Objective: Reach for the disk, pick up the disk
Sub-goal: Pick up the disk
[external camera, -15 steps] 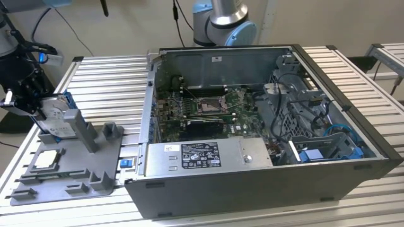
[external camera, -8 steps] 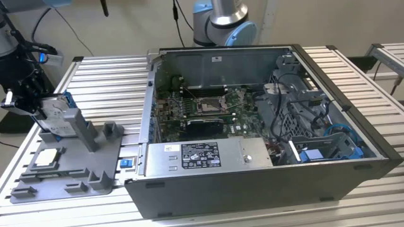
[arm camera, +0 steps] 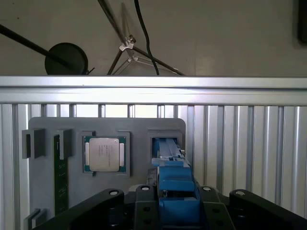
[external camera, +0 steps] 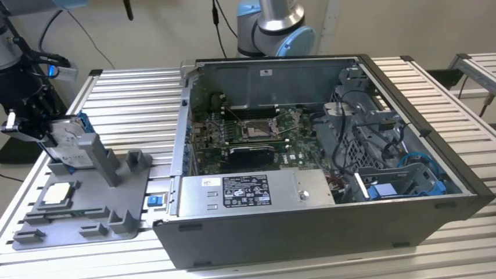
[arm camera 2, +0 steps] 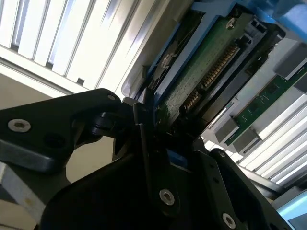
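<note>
Your pincer (external camera: 31, 127) pinches the disk (external camera: 67, 137), which stands on edge at the back corner of the grey tray (external camera: 116, 218), near the table's (external camera: 132, 104) edge on the exterior view's left. An open computer case (external camera: 326, 226) sits just beside the tray. In the second wrist view you see the pincer (arm camera 2: 152, 125) clamped on the disk (arm camera 2: 201, 76), green circuit board showing. In the first wrist view the disk's (arm camera: 175, 179) blue frame sits gripped in the pincer (arm camera: 175, 194), with a processor chip (arm camera: 104, 154) seated in the tray (arm camera: 139, 127) nearby.
</note>
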